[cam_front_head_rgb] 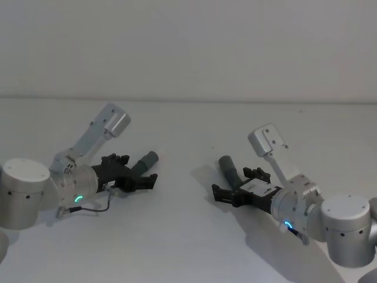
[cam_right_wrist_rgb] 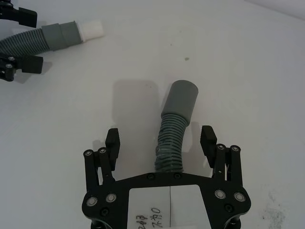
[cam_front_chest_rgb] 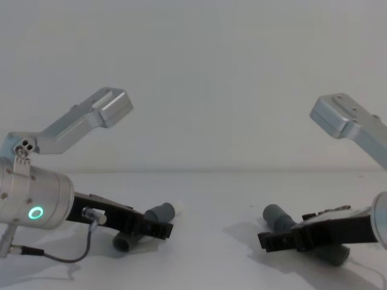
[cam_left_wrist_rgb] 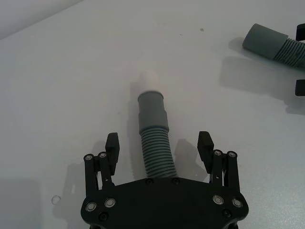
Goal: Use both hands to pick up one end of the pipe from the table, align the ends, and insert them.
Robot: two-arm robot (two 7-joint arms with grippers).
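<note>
Two grey ribbed pipe pieces lie on the white table point(cam_front_head_rgb: 182, 236). The left piece point(cam_front_head_rgb: 145, 162) ends in a smooth cuff point(cam_left_wrist_rgb: 152, 109) with a whitish tip point(cam_left_wrist_rgb: 149, 78). My left gripper point(cam_left_wrist_rgb: 159, 140) is open and low over it, one finger on each side of the ribbed part. The right piece point(cam_front_head_rgb: 230, 167) is curved and has a plain cuff point(cam_right_wrist_rgb: 181, 98). My right gripper point(cam_right_wrist_rgb: 160, 135) is open and straddles that piece the same way. From the chest, both grippers point(cam_front_chest_rgb: 158, 230) point(cam_front_chest_rgb: 270, 239) sit close to the table, and the two cuffs point(cam_front_chest_rgb: 161, 212) point(cam_front_chest_rgb: 277, 217) point toward the middle.
A bare stretch of table separates the two pipe ends. A thin cable point(cam_front_head_rgb: 94, 207) loops from the left wrist to the gripper. The table's far edge point(cam_front_head_rgb: 188, 101) meets a plain wall behind.
</note>
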